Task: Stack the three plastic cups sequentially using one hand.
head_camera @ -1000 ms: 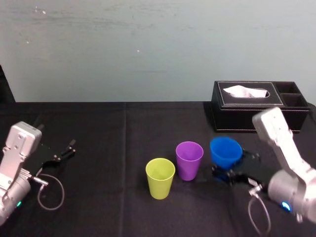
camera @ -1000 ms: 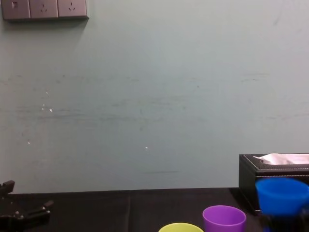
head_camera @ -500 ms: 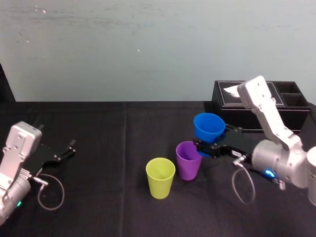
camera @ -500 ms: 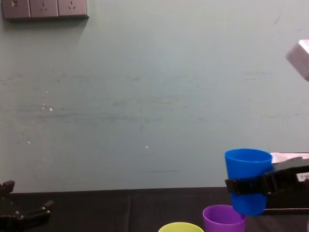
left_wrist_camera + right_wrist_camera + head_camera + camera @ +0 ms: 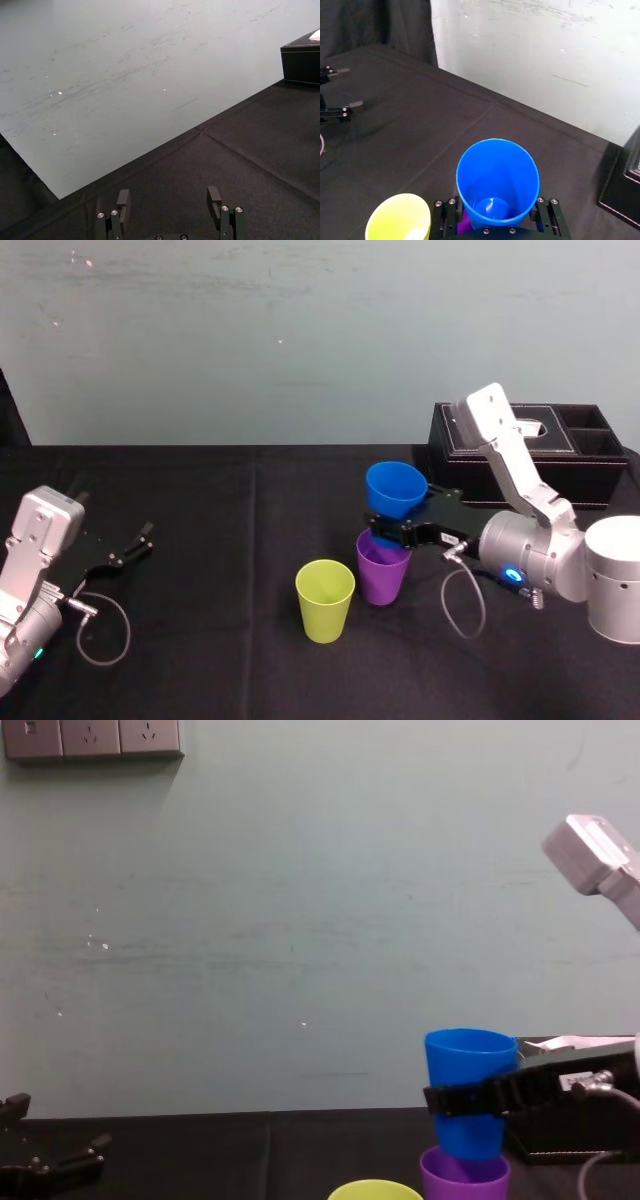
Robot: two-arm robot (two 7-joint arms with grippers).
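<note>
My right gripper (image 5: pixel 392 525) is shut on the blue cup (image 5: pixel 395 489), holding it upright in the air directly above the purple cup (image 5: pixel 382 570). The chest view shows the blue cup (image 5: pixel 469 1092) with its base just above the rim of the purple cup (image 5: pixel 465 1178). In the right wrist view the blue cup (image 5: pixel 497 185) sits between the black fingers (image 5: pixel 547 218). The yellow-green cup (image 5: pixel 325 600) stands on the black table just left of the purple one, also seen as the yellow-green cup (image 5: pixel 398 221). My left gripper (image 5: pixel 170 201) rests open at the far left of the table (image 5: pixel 200 540).
A black tissue box (image 5: pixel 530 455) with a white tissue stands at the back right, behind my right arm. A cable loop (image 5: pixel 100 630) lies by the left arm. The wall (image 5: pixel 300 330) rises just behind the table's far edge.
My right gripper has carried the blue cup up from the table and leftward, from right of the purple cup to directly above it. The left arm has not moved.
</note>
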